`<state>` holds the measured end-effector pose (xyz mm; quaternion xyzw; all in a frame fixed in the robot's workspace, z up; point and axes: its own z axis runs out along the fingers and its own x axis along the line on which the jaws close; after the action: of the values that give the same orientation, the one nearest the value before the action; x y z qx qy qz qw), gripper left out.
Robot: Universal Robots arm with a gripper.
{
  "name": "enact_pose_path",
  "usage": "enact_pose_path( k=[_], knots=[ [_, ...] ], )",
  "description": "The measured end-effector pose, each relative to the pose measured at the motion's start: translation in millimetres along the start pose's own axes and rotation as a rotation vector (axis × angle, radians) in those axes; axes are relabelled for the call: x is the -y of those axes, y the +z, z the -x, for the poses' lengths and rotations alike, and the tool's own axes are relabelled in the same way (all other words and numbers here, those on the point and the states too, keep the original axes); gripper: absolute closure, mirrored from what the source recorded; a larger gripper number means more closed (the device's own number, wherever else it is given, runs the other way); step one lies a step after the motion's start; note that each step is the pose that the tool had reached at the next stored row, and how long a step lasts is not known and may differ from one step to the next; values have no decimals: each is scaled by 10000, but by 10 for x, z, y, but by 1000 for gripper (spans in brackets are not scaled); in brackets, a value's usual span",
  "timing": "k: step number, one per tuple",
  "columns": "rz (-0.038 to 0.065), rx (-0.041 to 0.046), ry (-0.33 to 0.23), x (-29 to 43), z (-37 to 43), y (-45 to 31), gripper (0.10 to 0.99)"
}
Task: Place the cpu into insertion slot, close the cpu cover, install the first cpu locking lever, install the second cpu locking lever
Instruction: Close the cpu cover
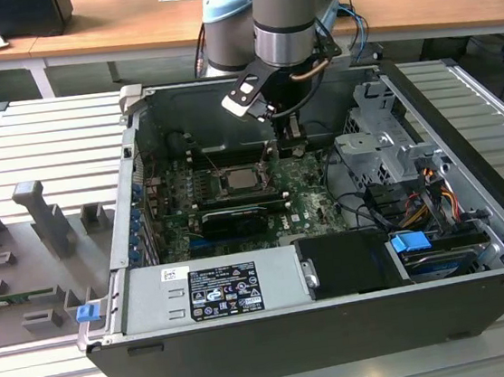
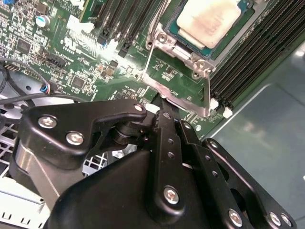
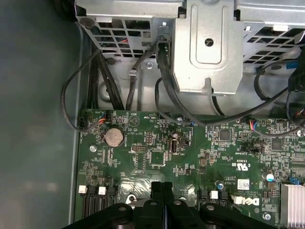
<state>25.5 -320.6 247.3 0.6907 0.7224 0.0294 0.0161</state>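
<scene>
One of four steps looks done inside the open case point(image 1: 251, 339), which sits on a slatted table point(image 1: 45, 130). At the exterior view's left, grey fixtures point(image 1: 51, 220) lie on the table just beside the case. Further right, the green board point(image 1: 305, 190) lines the case floor, and the cpu point(image 1: 238, 182) lies flat in the slot point(image 2: 167, 40), its pale face up. The placing step therefore appears complete.

Right of the socket in that view, the arm reaches down into the case, with the gripper point(image 3: 162, 186) low over the board. In the first wrist view its two fingers point(image 3: 156, 188) are pressed together, with nothing visible between them.

In the second wrist view the cover point(image 2: 208, 95) is not down over the chip. The thin metal frame is swung off the socket toward the gripper, and green board shows through its cut-out. The fingertips sit just beside the frame's free edge, but whether they touch it cannot be told.

At the far right of the exterior view, the drive cage point(image 1: 379, 147) and its cables stand apart from the work.

Closing the cover seems to be the step in hand. Both locking levers appear to remain undone, though their position is too fine to make out.
</scene>
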Motion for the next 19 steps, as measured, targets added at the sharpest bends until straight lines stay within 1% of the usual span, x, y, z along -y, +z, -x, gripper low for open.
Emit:
enact_pose_path(
  k=[12, 13, 15, 16, 18, 19],
  knots=[
    [0, 0, 0, 225, -10, -11, 980],
    [0, 0, 1, 261, -12, -12, 980],
    [0, -1, 1, 291, -13, -10, 980],
    [2, -3, 0, 333, -16, -5, 980],
    [0, 0, 2, 378, -17, 20, 980],
    [0, 0, 1, 399, -17, 49, 980]
  ],
)
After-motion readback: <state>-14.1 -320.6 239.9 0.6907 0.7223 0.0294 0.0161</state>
